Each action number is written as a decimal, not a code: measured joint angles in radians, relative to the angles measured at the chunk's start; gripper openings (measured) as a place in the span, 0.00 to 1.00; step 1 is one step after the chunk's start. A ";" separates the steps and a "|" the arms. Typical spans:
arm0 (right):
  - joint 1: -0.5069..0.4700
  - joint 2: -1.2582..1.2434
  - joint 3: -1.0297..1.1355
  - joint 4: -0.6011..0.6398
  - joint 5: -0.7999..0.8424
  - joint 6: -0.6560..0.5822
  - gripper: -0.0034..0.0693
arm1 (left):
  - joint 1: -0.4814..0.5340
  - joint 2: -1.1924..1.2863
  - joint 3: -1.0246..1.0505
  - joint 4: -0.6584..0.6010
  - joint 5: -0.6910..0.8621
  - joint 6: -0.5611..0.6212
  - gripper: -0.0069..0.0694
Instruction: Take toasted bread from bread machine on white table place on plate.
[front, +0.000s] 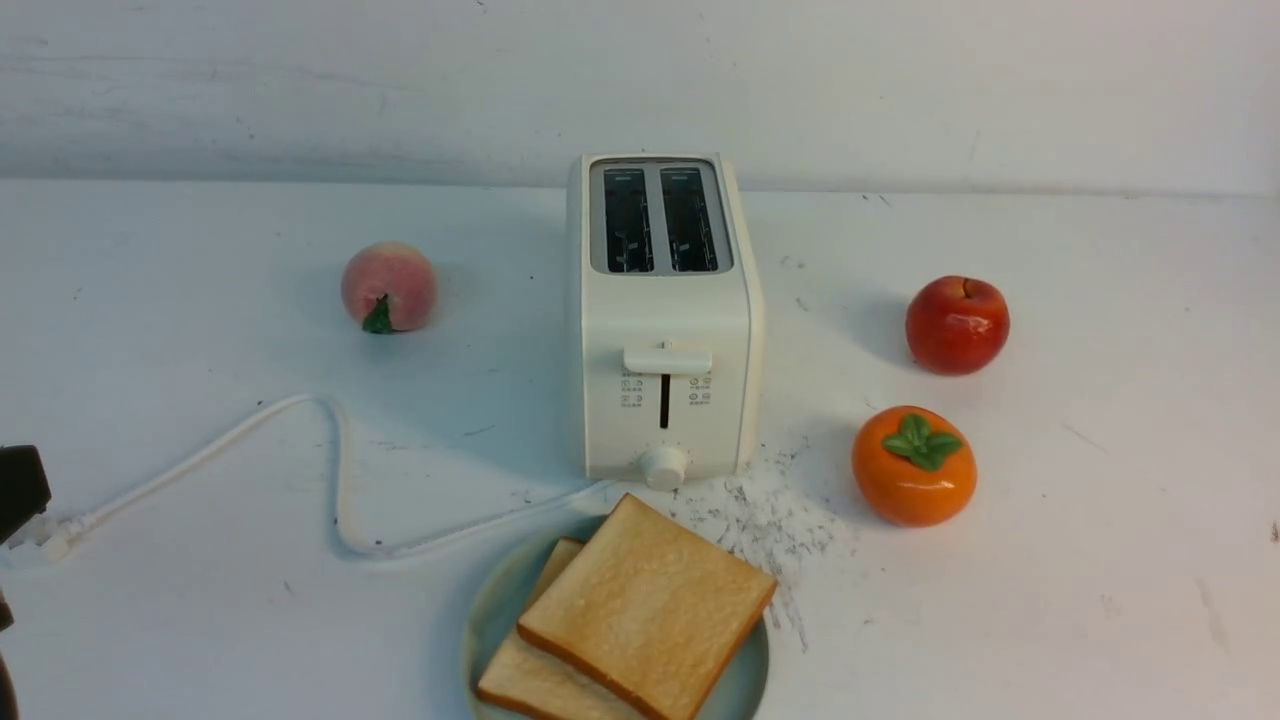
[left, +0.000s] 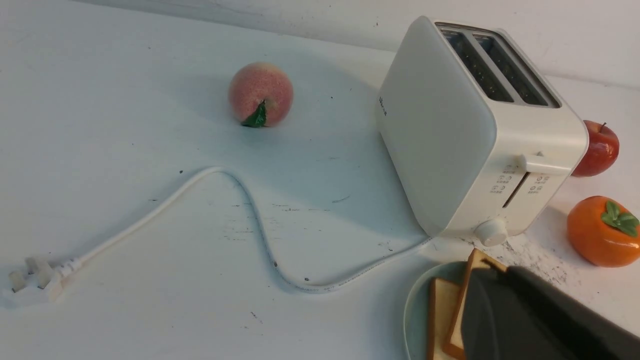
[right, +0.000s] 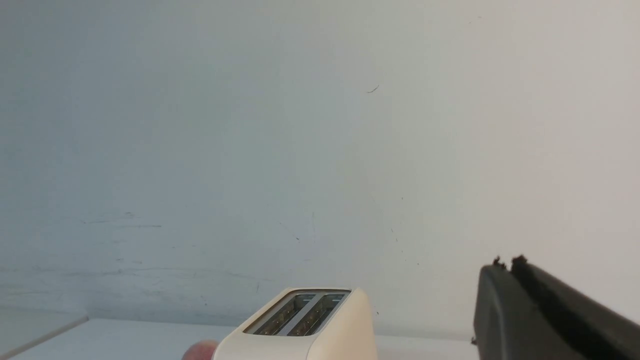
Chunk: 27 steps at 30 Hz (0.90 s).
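Observation:
Two slices of toasted bread lie overlapped on the plate (front: 492, 612) at the front of the white table (front: 180, 620): the upper slice (front: 648, 605) rests across the lower slice (front: 535, 682). The bread machine (front: 664, 330) stands behind the plate with both slots empty and its lever up. My left gripper (left: 500, 272) is shut and empty; in the left wrist view it hides part of the upper slice (left: 476, 261) and the plate (left: 417, 310). Its dark body shows at the far left edge of the front view (front: 18, 490). My right gripper (right: 506, 264) is shut, empty and raised, facing the wall above the bread machine (right: 320, 330).
A peach (front: 388, 286) lies left of the bread machine. A red apple (front: 957, 325) and an orange persimmon (front: 913, 466) lie to its right. The white power cord (front: 335, 470) loops across the table to a plug (left: 32, 282). Dark specks (front: 770, 520) mark the table beside the plate.

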 joint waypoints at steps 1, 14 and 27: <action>0.000 0.000 0.000 0.000 0.000 0.000 0.07 | 0.000 0.000 0.000 0.000 0.000 0.000 0.08; 0.000 0.000 0.000 0.000 0.000 0.000 0.08 | 0.000 -0.017 0.037 -0.007 -0.052 0.000 0.08; 0.000 0.000 0.000 0.000 0.000 0.000 0.09 | 0.389 -0.443 0.543 -0.440 -0.339 0.373 0.10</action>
